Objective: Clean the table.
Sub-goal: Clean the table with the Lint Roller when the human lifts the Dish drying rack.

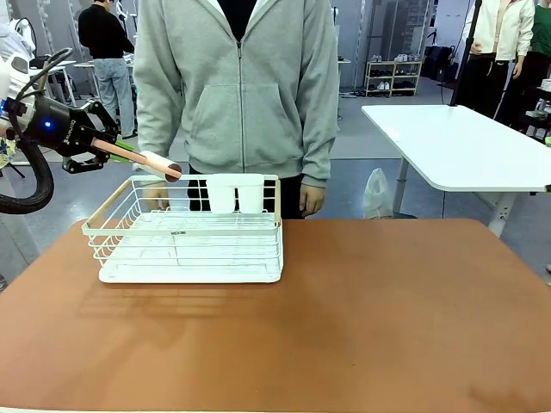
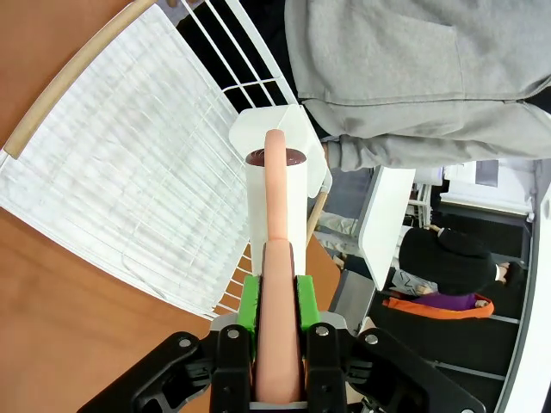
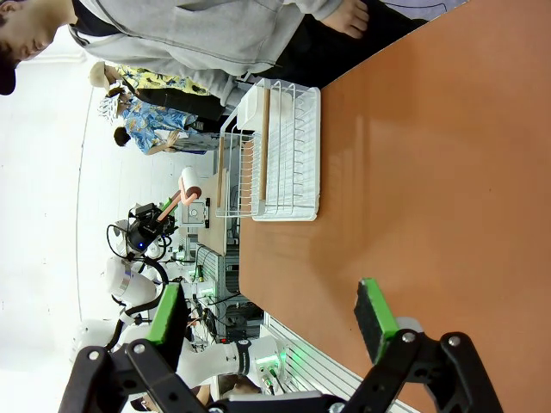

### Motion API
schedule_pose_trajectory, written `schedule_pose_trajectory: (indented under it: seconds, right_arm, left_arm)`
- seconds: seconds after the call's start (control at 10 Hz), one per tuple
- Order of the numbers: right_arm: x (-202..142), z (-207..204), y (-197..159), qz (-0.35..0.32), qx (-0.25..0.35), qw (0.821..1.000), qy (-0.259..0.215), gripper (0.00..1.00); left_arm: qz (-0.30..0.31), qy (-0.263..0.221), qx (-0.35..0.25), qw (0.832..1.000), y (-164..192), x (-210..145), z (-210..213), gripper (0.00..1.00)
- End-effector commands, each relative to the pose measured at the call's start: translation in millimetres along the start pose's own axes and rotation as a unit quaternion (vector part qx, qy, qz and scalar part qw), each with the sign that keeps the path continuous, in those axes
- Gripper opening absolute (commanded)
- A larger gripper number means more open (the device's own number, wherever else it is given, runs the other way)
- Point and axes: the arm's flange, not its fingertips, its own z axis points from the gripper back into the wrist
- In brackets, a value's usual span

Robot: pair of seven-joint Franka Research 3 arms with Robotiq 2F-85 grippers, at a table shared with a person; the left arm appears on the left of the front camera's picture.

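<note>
Left gripper (image 2: pixel 277 288) pinched a pink-handled lint roller (image 2: pixel 258 206) (cylindrical white roll) over the wire rack's (image 1: pixel 185 245) far-left corner; right gripper (image 3: pixel 269 301) gaped

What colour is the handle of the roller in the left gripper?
The handle is salmon pink, clearest in the left wrist view.

A white-topped table (image 1: pixel 456 146) stands at the right on a grey floor (image 1: pixel 362 185), a white bag (image 1: pixel 376 194) beside its leg. Far back stand a low shelf (image 1: pixel 393 77) and a person in black (image 1: pixel 105 43).
</note>
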Motion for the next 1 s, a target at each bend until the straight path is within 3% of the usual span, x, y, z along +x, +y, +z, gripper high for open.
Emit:
schedule_pose_trajectory:
  seconds: [0.0, 0.9]
  right_arm:
    - [-0.5, 1.1, 2.2, 0.003, 0.004, 1.0, -0.001, 1.0]
    - [-0.5, 1.1, 2.2, 0.003, 0.004, 1.0, -0.001, 1.0]
  left_arm:
    - [0.006, -0.003, -0.001, 1.0, -3.3, -1.4, 0.7, 0.0]
    - [0.006, -0.003, -0.001, 1.0, -3.3, -1.4, 0.7, 0.0]
